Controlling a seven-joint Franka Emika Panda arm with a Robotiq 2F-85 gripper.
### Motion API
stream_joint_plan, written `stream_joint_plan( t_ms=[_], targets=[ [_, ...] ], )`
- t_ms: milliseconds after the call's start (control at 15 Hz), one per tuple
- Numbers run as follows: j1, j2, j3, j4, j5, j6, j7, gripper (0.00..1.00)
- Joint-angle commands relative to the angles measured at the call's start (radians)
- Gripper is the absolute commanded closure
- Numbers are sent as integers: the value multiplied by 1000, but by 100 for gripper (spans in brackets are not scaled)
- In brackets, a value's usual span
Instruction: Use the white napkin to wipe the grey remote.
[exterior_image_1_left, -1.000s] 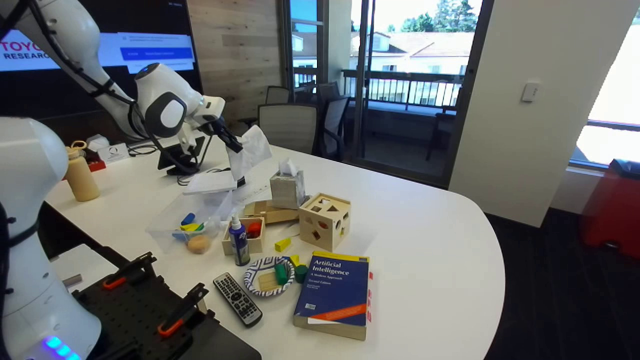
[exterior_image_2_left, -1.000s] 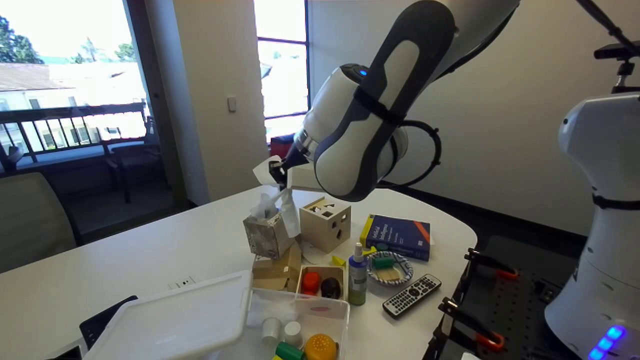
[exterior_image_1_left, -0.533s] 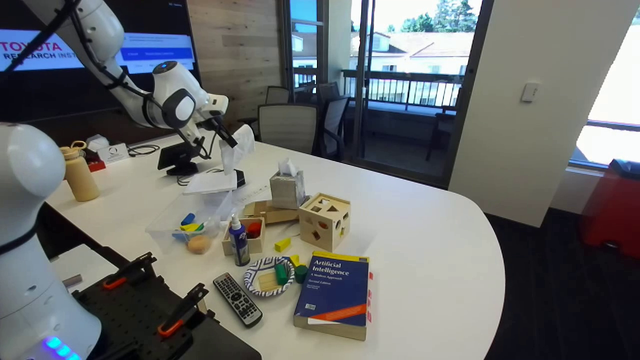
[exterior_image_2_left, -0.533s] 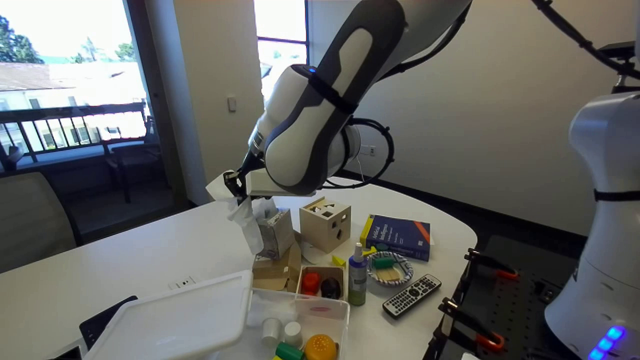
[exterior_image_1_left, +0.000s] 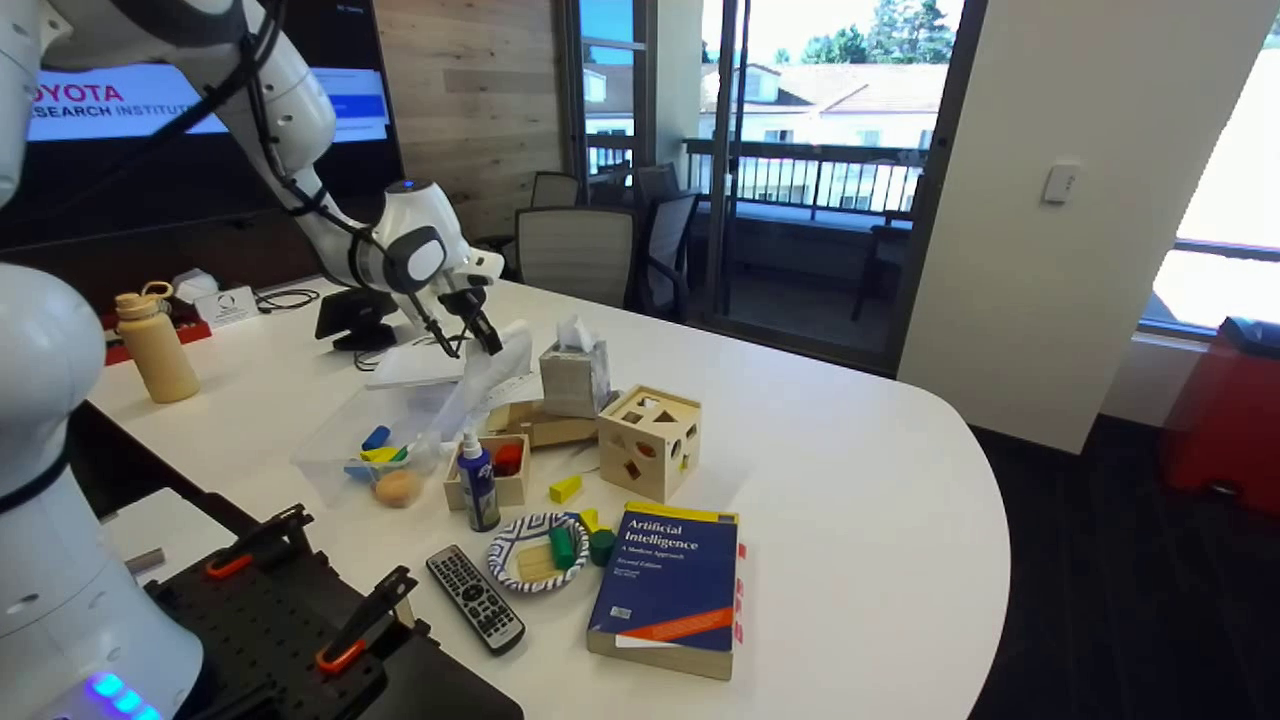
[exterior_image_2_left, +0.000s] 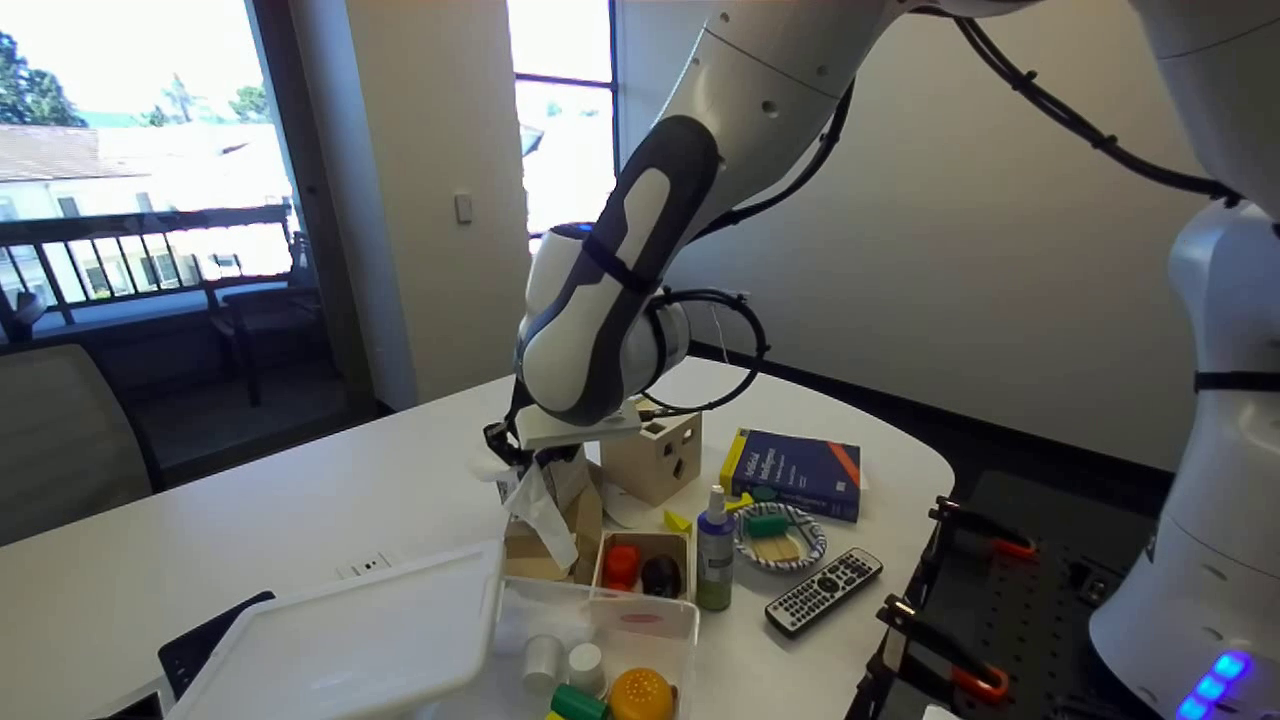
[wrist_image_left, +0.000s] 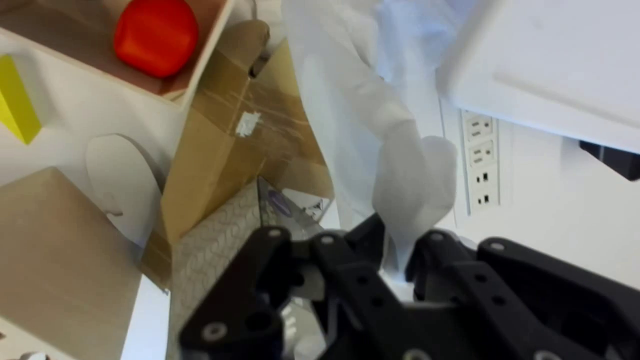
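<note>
The gripper (wrist_image_left: 397, 250) held the white napkin (wrist_image_left: 365, 120) pinched between its fingers — the loose part drooped near the tissue box (exterior_image_1_left: 573, 385). The grey remote (exterior_image_1_left: 475, 599) lay face up on the table (exterior_image_1_left: 850, 500) — well apart from the napkin, just beside the patterned plate (exterior_image_1_left: 500, 555).

white napkin (wrist_image_left: 372, 120) hangs creased, seemingly pinched; grey remote (exterior_image_1_left: 475, 599) lies apart, face up.
</note>
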Motion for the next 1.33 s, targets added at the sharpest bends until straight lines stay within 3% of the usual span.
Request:
stream_joint_plan(
  t_ms=[0,1000,1267],
  targets=[
    [-91,78,77,82,-52,-85,-7,99],
    [-280,236,275,248,-54,-318,-69,99],
    [-309,263,291,287,-52,-374,-77,99]
  ],
)
